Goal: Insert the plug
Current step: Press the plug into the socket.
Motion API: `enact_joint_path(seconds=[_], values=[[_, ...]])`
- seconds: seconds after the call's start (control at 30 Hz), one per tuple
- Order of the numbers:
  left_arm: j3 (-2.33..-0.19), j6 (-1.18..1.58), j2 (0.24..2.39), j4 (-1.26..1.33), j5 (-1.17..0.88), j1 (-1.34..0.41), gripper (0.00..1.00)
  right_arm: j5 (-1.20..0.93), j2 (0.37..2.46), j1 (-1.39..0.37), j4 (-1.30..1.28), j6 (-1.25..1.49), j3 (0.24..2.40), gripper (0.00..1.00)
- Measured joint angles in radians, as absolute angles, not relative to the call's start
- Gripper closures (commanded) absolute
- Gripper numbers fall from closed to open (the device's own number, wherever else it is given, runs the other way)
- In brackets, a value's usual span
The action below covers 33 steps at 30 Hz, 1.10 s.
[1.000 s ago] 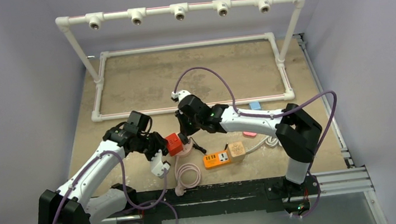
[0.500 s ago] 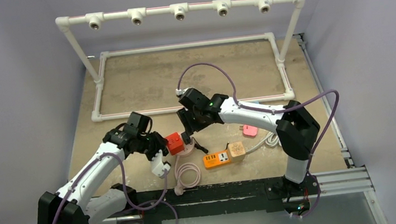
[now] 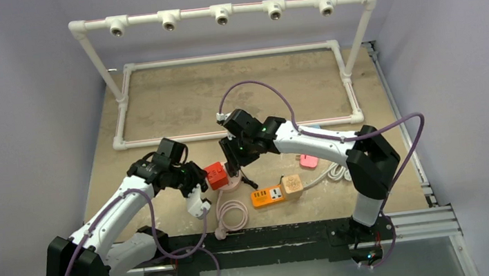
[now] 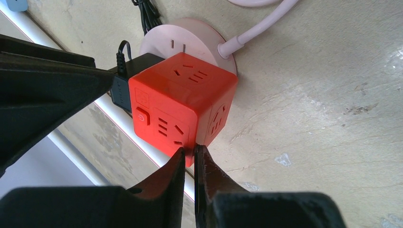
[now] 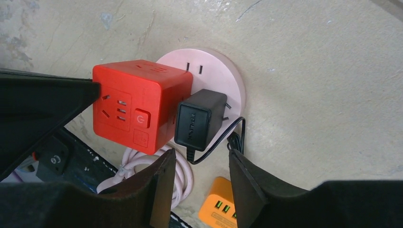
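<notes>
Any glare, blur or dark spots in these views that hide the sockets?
Top view: even light, soft shadows, sharp. Left wrist view: red socket cube crisp, left fingers near-black silhouettes, mild sheen on table. Right wrist view: black adapter label readable, right fingers dark.

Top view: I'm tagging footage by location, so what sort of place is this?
Probably a robotics lab cell: left arm and right arm bolted at a worn table, pipe frame, bare walls.

Pale lilac walls close in on three sides of a scuffed beige counter, evenly lit, with a white pipe frame standing at its far end and a metal rail along its near edge.
</notes>
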<state>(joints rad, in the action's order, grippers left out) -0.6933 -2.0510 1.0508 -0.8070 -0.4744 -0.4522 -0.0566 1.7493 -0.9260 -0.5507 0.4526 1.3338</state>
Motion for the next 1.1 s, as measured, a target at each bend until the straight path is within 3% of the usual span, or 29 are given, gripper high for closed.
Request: enact_joint_path(seconds=[0.4, 0.7, 1.1], values=[[-0.693, -2.051, 1.052, -0.799, -0.475, -0.453, 0.92, -0.125, 1.799, -0.898, -0.521, 0.451, 1.343, 0.66], [-0.693, -2.051, 1.052, -0.796, -0.467, -0.453, 0.94, -0.184, 1.813, -0.871, -0.516, 0.452, 1.356, 1.0], [-0.693, -2.051, 1.06, -0.767, -0.421, -0.452, 0.95, -0.257, 1.868, -0.825, -0.508, 0.434, 1.405, 1.0]])
